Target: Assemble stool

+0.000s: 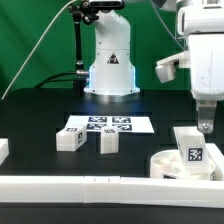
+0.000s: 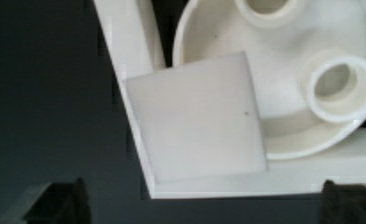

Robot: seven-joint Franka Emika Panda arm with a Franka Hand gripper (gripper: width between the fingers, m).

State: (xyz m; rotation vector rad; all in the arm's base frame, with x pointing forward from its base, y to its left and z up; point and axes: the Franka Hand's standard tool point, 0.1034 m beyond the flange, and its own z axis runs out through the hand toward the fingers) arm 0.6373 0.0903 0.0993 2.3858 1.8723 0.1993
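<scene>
The round white seat [image 1: 168, 166] lies at the exterior view's right, against the front rail. In the wrist view the seat [image 2: 278, 75] shows its ribbed face with two round sockets. One white leg [image 1: 191, 150] with a black-and-white tag stands at the seat's edge, and in the wrist view the leg [image 2: 194, 122] shows a plain flat face. Two more legs [image 1: 68, 138] [image 1: 108, 142] lie near the marker board. My gripper [image 1: 205, 124] hangs just above the standing leg. The gripper [image 2: 206, 205] is open, its dark fingertips [image 2: 59, 204] wide apart and holding nothing.
The marker board [image 1: 100, 125] lies flat in the middle, in front of the robot base [image 1: 110, 65]. A long white border rail [image 1: 90, 186] runs along the front, and another piece [image 1: 3, 150] sits at the left edge. A rail corner [image 2: 127, 60] frames the seat.
</scene>
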